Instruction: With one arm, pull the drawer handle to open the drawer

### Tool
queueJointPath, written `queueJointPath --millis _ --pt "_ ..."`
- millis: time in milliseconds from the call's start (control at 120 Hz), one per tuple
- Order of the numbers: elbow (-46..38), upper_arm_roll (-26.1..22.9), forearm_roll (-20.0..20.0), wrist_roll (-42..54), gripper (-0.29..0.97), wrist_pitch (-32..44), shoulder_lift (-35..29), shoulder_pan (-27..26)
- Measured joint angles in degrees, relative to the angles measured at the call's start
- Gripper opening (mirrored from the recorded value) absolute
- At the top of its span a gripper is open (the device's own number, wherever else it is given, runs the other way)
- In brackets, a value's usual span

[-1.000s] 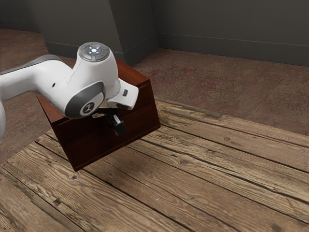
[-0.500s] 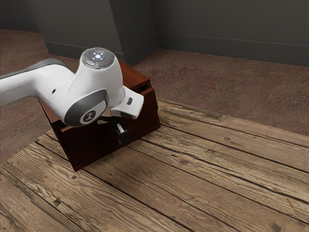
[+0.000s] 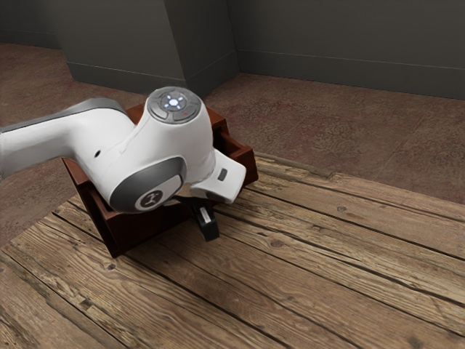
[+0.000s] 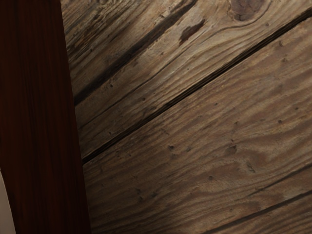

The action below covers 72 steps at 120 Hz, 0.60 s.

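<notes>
Drawer (image 3: 243, 160) stands partly out of cabinet (image 3: 120, 225), arm (image 3: 145, 167) low at its front to pull; jaws' grip hidden, cannot tell.

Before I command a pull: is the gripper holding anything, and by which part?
Cannot be told: the gripper sits at the front of the partly open drawer, but the arm hides the handle.
</notes>
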<state>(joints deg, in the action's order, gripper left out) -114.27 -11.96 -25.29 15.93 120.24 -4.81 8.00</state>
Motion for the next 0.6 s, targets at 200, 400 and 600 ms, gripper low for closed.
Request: queueJointPath --millis 200,400,600 --pt "-1.8 -0.1 0.2 -0.9 0.67 -0.1 -1.7 -1.5" --pt "-2.5 -1.2 0.8 -1.7 0.69 -0.5 -2.7 -1.1" --pt "-2.9 -2.6 1.5 -2.5 0.68 -0.5 -2.9 -0.5"
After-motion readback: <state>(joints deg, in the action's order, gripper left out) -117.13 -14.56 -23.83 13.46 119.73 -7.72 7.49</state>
